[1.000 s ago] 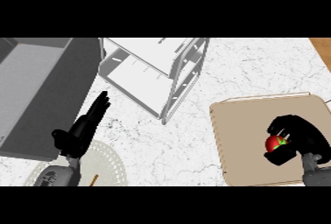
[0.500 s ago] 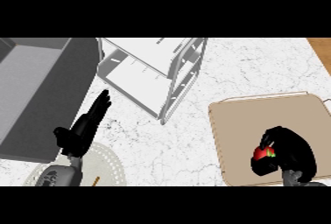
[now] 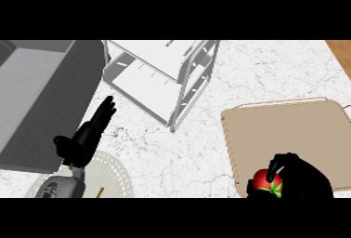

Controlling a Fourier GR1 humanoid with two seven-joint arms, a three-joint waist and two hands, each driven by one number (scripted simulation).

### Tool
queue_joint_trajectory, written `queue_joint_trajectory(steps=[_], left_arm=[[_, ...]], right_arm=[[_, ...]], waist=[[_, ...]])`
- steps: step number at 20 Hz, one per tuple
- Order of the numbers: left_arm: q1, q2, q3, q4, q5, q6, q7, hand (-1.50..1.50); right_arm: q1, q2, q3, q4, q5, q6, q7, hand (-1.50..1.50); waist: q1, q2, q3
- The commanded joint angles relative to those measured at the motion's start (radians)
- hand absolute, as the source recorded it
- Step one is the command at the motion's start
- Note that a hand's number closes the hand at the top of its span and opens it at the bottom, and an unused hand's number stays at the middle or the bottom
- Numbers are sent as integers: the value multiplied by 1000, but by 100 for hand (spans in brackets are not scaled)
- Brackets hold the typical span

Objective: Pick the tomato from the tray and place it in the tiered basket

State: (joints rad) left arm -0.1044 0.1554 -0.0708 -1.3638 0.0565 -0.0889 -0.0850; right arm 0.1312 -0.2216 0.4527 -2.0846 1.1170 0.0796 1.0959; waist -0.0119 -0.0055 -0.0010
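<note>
Right robot hand is curled round the tomato, at the near edge of the tray. We judge the pick done; the carry to the tiered basket, well off to the left, remains. Left robot hand rests unclenched, fingers straight, over the counter.

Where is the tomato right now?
The tomato is at the head view's lower right, over the tray's near edge, with the right robot hand curled round it.
</note>
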Motion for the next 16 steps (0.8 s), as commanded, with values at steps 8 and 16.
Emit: queue_joint_trajectory(steps=[8, 16], left_arm=[[-13, -60, -43, 5, -55, 48, 8, 0], [-27, -35, -25, 13, -28, 4, 13, 0]], right_arm=[[-404, 218, 41, -188, 172, 148, 169, 150], [-851, 221, -128, 78, 33, 135, 300, 150]], waist=[[17, 5, 0], [42, 9, -2]])
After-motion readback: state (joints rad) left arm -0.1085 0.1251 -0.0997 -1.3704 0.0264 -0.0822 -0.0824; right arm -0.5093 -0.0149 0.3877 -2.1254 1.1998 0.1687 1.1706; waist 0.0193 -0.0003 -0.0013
